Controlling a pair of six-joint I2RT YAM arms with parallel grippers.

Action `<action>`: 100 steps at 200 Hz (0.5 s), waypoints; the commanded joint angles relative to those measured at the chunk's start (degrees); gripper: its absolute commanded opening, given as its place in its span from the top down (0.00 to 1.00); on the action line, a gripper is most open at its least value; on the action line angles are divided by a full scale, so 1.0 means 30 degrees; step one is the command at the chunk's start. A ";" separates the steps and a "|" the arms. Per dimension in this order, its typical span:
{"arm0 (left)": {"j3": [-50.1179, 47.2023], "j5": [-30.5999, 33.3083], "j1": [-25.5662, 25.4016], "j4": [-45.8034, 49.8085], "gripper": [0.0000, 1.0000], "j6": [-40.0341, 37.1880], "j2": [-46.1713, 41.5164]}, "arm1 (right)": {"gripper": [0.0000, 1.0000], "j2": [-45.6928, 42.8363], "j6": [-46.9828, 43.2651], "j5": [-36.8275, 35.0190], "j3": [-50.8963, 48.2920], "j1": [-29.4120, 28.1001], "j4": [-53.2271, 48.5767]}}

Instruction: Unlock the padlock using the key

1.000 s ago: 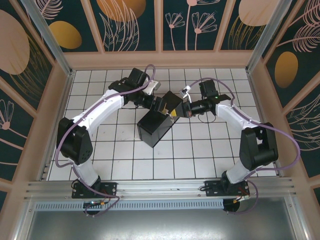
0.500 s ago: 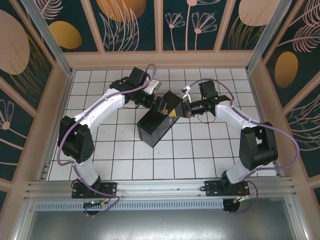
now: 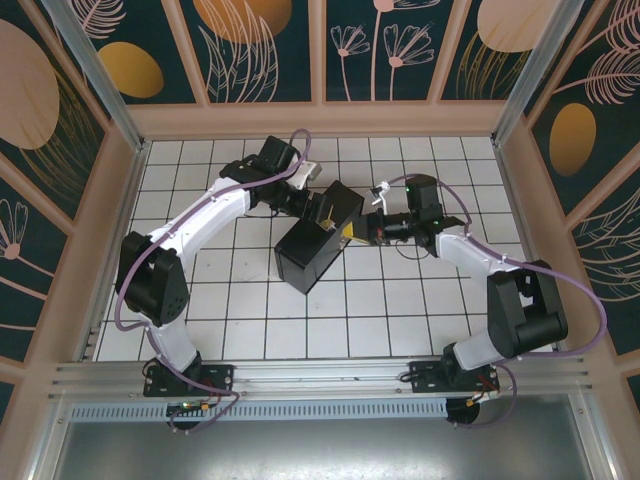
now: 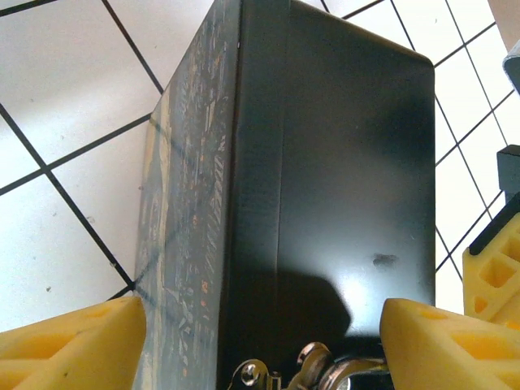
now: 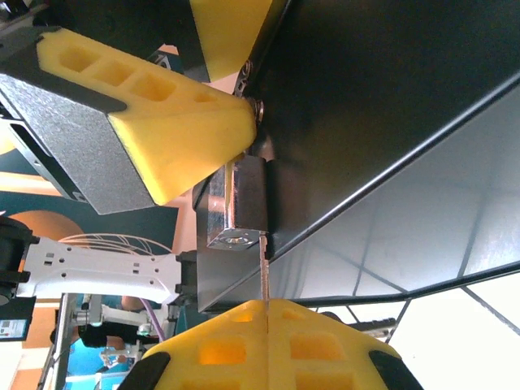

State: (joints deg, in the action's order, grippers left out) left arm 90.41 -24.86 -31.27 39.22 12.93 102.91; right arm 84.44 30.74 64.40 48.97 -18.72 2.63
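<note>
counter (image 3: 230, 300): a white tiled grid, walled in by patterned panels (image 3: 260, 50). Both arms reach in toward its middle.
box (image 3: 312, 255): black, lying aslant near the middle of the counter. In the left wrist view its painted lid (image 4: 183, 203) faces left and a glossy black side faces the camera.
padlock (image 5: 237, 203): small and silver. It hangs at the box's edge on the end toward the right arm, touching the black wall, with its flat underside turned to the right hand (image 5: 266, 313).
key (image 5: 264, 272): a thin silver blade runs straight from the right hand's fingertips up to the padlock's underside. Whether it sits in the keyhole cannot be told.
right hand: clenched on the key, its two yellow fingers pressed together with the blade coming out of the seam. From above it sits just beside the box's right end (image 3: 372, 226).
left hand (image 4: 260, 307): fingers spread wide, one on each side of the box's near part. From above it meets the box near the middle of its length. One finger (image 5: 179, 134) has its tip against the box edge just above the padlock. Whether it is squeezing the box cannot be told.
fittings (image 4: 313, 370): silver metal pieces at the box's near edge, between the left hand's fingers.
</note>
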 commanded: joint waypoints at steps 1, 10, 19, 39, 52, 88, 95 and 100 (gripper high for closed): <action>0.0073 0.0249 -0.0077 0.0431 0.24 0.0226 0.0451 | 1.00 -0.0291 0.0526 0.0158 -0.0006 0.0102 0.1189; 0.0259 0.0382 -0.0075 0.0510 0.23 0.0355 0.0543 | 1.00 -0.0400 0.0243 0.0241 -0.0021 0.0091 0.0796; 0.0400 0.0421 -0.0084 0.0557 0.23 0.0555 0.0613 | 1.00 -0.0652 0.0146 0.0269 -0.0182 0.0064 0.0566; 0.0425 0.0418 -0.0087 0.0442 0.23 0.0940 0.0562 | 1.00 -0.1386 0.1003 0.0336 -0.1008 0.0029 0.1577; 0.0491 0.0424 -0.0095 0.0403 0.22 0.1125 0.0461 | 1.00 -0.1567 0.1733 0.0381 -0.1445 -0.0025 0.2480; 0.0845 -0.0211 0.0029 0.0148 0.16 0.1554 -0.0127 | 1.00 -0.1797 0.2204 -0.0017 -0.1743 -0.0550 0.3034; 0.0830 -0.0207 0.0047 0.0189 0.16 0.1556 -0.0251 | 1.00 -0.1748 0.2175 -0.0022 -0.1691 -0.0542 0.3048; 0.0789 -0.0205 0.0031 0.0197 0.16 0.1496 -0.0340 | 1.00 -0.1687 0.2202 -0.0049 -0.1661 -0.0530 0.3112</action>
State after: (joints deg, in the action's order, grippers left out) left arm 91.13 -24.21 -31.27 39.24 16.40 103.57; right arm 80.66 35.90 64.36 44.18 -19.62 8.45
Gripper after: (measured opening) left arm 0.839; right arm 0.052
